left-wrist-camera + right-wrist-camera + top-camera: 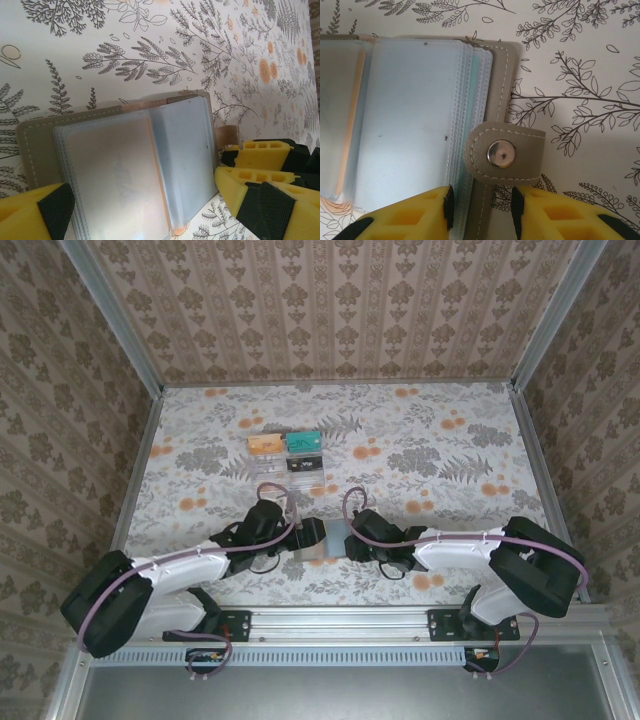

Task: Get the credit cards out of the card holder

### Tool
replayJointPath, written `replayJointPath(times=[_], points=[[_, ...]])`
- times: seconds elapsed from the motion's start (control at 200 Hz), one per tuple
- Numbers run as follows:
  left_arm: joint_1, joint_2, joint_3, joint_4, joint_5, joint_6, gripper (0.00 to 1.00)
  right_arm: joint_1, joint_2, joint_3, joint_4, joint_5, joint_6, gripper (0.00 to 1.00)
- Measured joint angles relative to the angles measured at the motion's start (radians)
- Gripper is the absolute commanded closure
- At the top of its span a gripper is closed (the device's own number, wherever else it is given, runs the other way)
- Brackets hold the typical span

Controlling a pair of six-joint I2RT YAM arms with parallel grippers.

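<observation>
left gripper (pixel 142 195) spread wide over grey-brown leather-like card holder (pixel 37 145) | right gripper (pixel 481 210) straddles its edge, grip unclear

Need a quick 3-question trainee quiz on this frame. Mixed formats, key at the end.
1. True or false: the card holder lies shut on the table with its snap tab fastened.
2. Which one has its fingers either side of the card holder's edge, right by the snap tab? A) left end effector B) right end effector
3. Fill in: the left end effector's jaws stand ____, with one finger on each side of the card holder.
Key: 1 false, it lies open with the clear sleeves showing; 2 B; 3 open.
</observation>
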Motion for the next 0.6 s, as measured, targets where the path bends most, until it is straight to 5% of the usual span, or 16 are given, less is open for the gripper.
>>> replayJointPath(times=[0.6], points=[[-0.018,0.094,0.008,0.082,0.013,-0.003,0.0,0.0,0.015,0.01,0.005,0.003,0.001,0.61]])
